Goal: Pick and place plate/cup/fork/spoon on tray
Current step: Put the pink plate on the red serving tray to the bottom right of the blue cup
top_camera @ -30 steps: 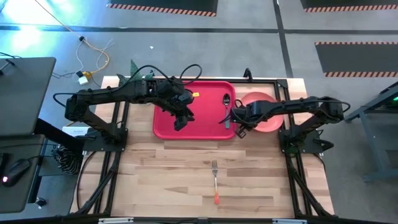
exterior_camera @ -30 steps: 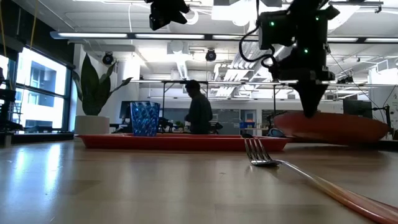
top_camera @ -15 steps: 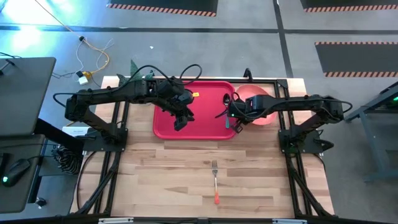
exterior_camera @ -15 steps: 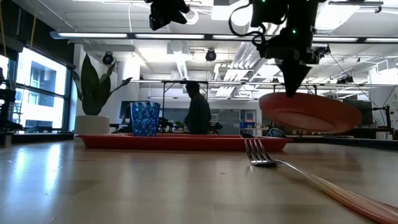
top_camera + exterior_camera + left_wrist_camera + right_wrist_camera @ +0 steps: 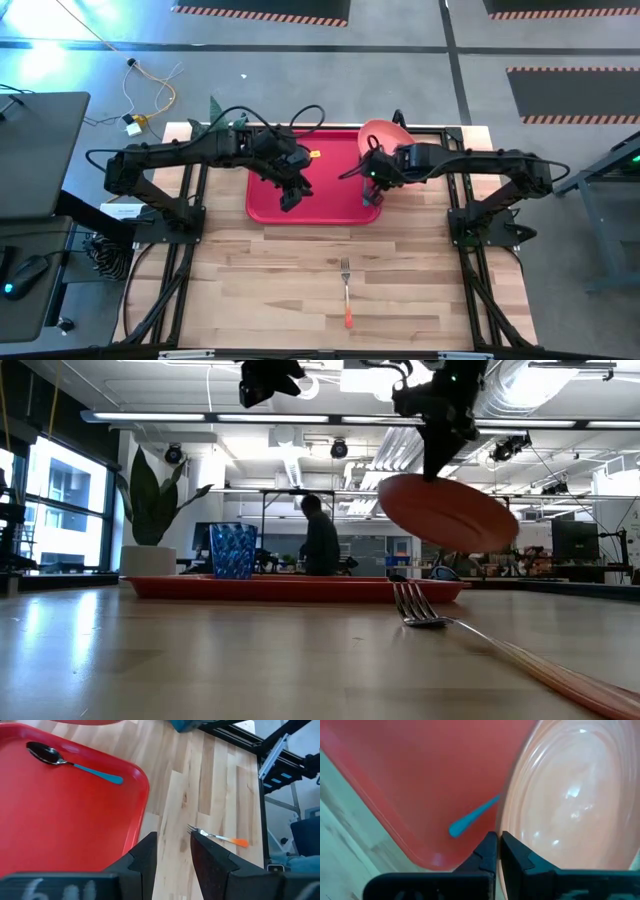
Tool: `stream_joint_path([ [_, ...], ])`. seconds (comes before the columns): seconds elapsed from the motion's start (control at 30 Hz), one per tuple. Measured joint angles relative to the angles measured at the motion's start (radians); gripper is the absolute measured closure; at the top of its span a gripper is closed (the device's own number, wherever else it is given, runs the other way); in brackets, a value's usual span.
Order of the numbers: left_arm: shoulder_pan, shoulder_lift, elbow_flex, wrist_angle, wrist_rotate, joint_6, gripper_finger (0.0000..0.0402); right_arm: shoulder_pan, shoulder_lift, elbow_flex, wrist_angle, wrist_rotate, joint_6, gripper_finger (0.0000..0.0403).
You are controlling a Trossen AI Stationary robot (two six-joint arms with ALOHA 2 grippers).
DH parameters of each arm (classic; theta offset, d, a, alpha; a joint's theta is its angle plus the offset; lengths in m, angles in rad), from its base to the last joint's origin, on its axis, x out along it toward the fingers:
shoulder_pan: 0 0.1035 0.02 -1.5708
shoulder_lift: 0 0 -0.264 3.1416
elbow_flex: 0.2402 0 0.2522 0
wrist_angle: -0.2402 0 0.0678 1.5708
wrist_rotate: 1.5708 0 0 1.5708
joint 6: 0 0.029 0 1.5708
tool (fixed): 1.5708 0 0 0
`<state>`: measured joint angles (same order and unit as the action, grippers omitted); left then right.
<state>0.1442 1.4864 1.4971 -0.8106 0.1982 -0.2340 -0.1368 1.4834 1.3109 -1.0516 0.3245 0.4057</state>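
The red tray (image 5: 325, 205) lies at the table's far middle. The teal-handled spoon (image 5: 70, 762) lies on its right part, and its handle shows in the right wrist view (image 5: 472, 817). The blue cup (image 5: 232, 550) stands on the tray. My right gripper (image 5: 376, 178) is shut on the pink plate (image 5: 385, 135), above the tray's right end. My left gripper (image 5: 290, 198) hovers open and empty over the tray's middle; it also shows in the left wrist view (image 5: 174, 855). The orange-handled fork (image 5: 346, 292) lies on the wood toward the near edge. My right gripper pinches the plate's rim (image 5: 501, 827) between its two fingers, one on the plate's inner face and one on its underside. The plate (image 5: 450, 510) is lifted clear and tilted, its held side higher, above the tray's right end.
A white pot with a green plant (image 5: 148, 555) stands past the tray's far left corner. Bare wood (image 5: 270, 290) spreads between the tray and the near edge, around the fork. A person (image 5: 320, 540) stands in the room beyond the table.
My right gripper has gone up and toward the table's far-left with the plate. The plate was level and low beside the tray's right end; it is now lifted higher, tilted, and over the tray's right edge.
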Motion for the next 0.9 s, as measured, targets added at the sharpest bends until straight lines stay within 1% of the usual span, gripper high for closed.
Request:
stream_joint_path([
  [0.3, -0.038, 0.0, 0.0, 0.0, 0.0, -0.017, 0.0327, 0.0, 0.0, 0.083, 0.086, 0.024, -0.108, 0.0403],
  [0.47, -0.058, 0.0, 0.0, -0.022, -0.005, -0.034, 0.0336, -0.007, 0.0, 0.121, 0.134, 0.026, -0.166, 0.0403],
  [0.53, -0.065, -0.006, 0.0, -0.048, -0.041, -0.045, 0.0337, -0.008, 0.0, 0.136, 0.156, 0.026, -0.192, 0.0403],
  [0.63, -0.081, -0.033, 0.0, -0.099, -0.131, -0.053, 0.0337, -0.008, 0.013, 0.169, 0.178, 0.024, -0.232, 0.0403],
  [0.7, -0.087, -0.06, 0.0, -0.127, -0.163, -0.054, 0.0337, -0.008, 0.031, 0.199, 0.183, 0.022, -0.263, 0.0403],
  [0.77, -0.091, -0.093, -0.002, -0.127, -0.179, -0.064, 0.0337, -0.008, 0.056, 0.234, 0.18, 0.019, -0.298, 0.0403],
  [0.9, -0.093, -0.175, -0.063, -0.096, -0.189, -0.101, 0.0337, -0.008, 0.116, 0.308, 0.176, 0.023, -0.346, 0.0403],
])
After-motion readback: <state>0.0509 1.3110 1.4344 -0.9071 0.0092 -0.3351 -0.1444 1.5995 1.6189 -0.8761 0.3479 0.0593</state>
